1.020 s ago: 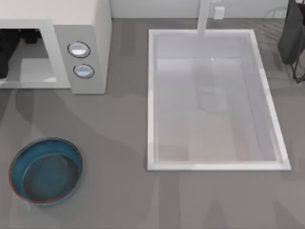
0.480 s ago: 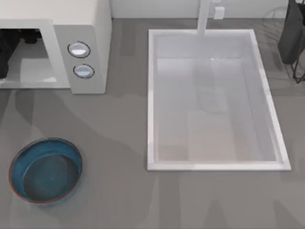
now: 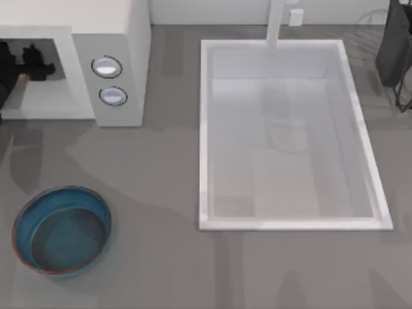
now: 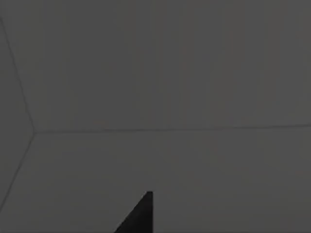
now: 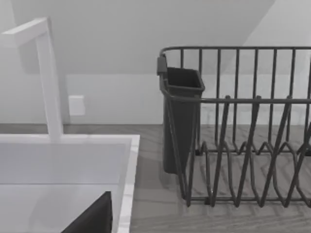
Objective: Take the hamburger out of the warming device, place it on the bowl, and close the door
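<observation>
The warming device (image 3: 109, 38) stands at the table's back left, its front cavity open. My left gripper (image 3: 35, 61) shows as black parts inside that cavity. A tiny orange-brown spot sits by them, and I cannot tell whether it is the hamburger. The left wrist view is dark: grey cavity walls and one black fingertip (image 4: 141, 218). The teal-blue bowl (image 3: 61, 228) with a reddish rim sits at the front left, nothing in it. The door is out of view. A black fingertip (image 5: 95, 218) of my right gripper shows over the sink's corner.
A large white sink basin (image 3: 290, 222) with a faucet (image 3: 275, 22) fills the middle and right of the table. A dark wire dish rack (image 3: 396, 51) with a black cup (image 5: 182, 116) stands at the back right. Bare grey tabletop lies between bowl and sink.
The black parts of my left gripper have shifted inside the cavity, toward its front opening. Shadows on the table in front of the box have moved. Bowl and sink are unchanged.
</observation>
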You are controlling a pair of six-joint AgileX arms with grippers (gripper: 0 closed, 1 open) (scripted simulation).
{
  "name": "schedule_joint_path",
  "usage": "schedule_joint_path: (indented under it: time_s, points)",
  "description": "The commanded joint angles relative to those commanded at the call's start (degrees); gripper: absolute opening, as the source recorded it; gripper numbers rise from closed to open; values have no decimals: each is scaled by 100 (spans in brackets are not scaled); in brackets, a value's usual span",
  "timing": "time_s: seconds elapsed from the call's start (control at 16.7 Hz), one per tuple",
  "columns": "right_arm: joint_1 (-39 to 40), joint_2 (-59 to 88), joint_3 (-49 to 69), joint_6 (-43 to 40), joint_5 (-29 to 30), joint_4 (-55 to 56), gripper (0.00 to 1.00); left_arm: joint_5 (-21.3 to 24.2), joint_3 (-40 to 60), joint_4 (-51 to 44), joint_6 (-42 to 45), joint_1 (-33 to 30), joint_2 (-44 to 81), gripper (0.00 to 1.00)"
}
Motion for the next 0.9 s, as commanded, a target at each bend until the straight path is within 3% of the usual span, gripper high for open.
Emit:
schedule_joint_path:
  time_s: [0.48, 0.9]
  points:
    - [0, 0, 0, 0, 0, 0, 100, 272, -3372, 1891, 85, 296, -1318, 0]
    - [0, 0, 0, 0, 0, 0, 100, 324, -3851, 2255, 101, 353, -1577, 0]
